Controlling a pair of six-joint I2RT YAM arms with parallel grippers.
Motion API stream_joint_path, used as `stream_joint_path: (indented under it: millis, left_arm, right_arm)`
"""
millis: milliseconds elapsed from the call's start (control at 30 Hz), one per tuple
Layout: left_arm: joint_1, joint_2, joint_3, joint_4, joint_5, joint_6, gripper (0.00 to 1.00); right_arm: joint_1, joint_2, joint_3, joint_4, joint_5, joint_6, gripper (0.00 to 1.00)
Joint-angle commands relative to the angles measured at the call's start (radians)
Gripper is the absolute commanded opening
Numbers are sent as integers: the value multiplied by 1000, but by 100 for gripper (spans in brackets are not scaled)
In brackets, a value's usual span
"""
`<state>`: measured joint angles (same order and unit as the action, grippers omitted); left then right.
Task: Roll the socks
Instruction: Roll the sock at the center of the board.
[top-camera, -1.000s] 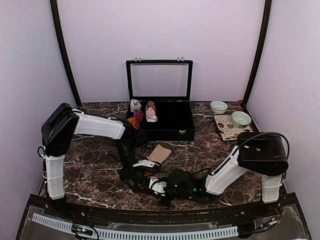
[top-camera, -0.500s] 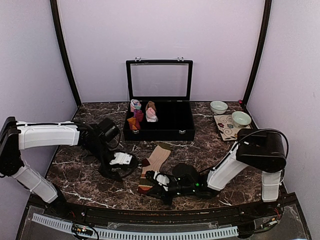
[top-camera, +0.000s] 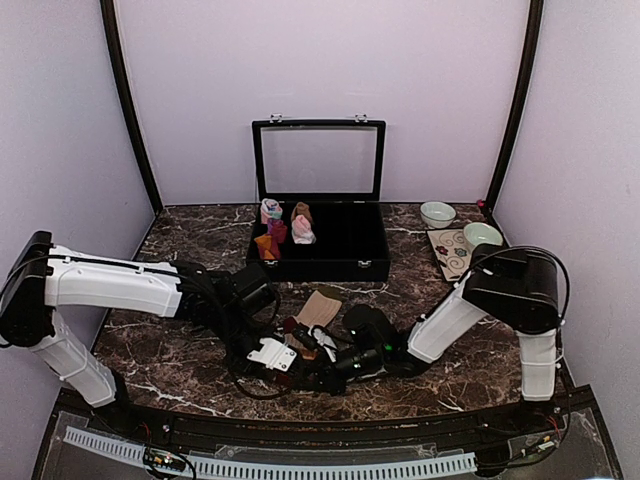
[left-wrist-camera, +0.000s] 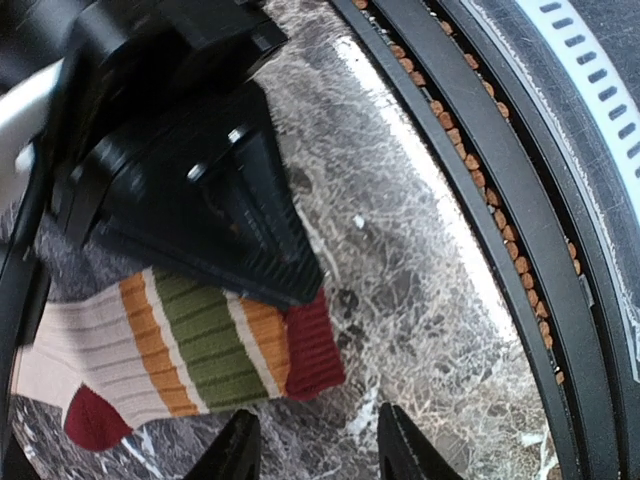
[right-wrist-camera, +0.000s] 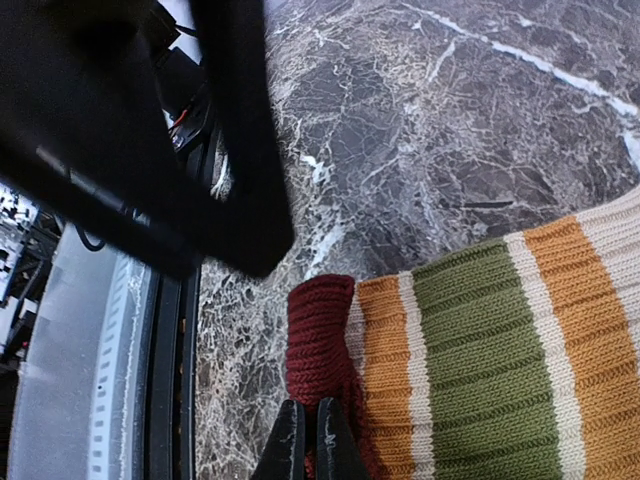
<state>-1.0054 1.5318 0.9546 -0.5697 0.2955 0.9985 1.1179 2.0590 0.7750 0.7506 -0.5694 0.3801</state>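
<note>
— two grippers to check. beginning with the right gripper (right-wrist-camera: 311, 447)?
— pressed together, pinching the edge of the dark red cuff on the striped sock (right-wrist-camera: 480, 350).
— and the left gripper (left-wrist-camera: 318, 450)?
— parted, showing only bare marble table (left-wrist-camera: 420, 300) in the gap. poised just beside that same cuff, apart from it.
— whereabouts of the sock?
— lying on the marble near the front edge of the table. banded outward from the cuff in orange, green and cream, then plain ribbed cream with a red heel patch. tan foot stretched away toward the black case (top-camera: 320, 268).
— further out?
— lid up on the case, with small rolled bundles (top-camera: 275, 228) packed into its left end. off to the right, two pale bowls (top-camera: 437, 213): one directly on the marble, the other on a patterned mat (top-camera: 452, 258).
</note>
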Motion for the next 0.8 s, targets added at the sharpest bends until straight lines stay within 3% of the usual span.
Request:
stream_joint_path:
  millis: [0, 100, 400, 633, 767]
  left_arm:
    - [-29, 30, 1, 29, -36, -23, 36]
    - [-29, 43, -21, 71, -71, -22, 31]
    - [-30, 47, -58, 131, -80, -22, 29]
    - [-77, 10, -27, 45, -18, -50, 37]
    - [-102, 23, -66, 78, -44, -55, 36]
  right_arm:
    - [-32, 111, -42, -355, -9, 102, 0]
    - [-40, 115, -39, -359, -14, 112, 0]
    - [-53, 109, -34, -383, -20, 102, 0]
    - [-59, 109, -38, -396, -23, 94, 0]
    - [-64, 106, -39, -398, -24, 93, 0]
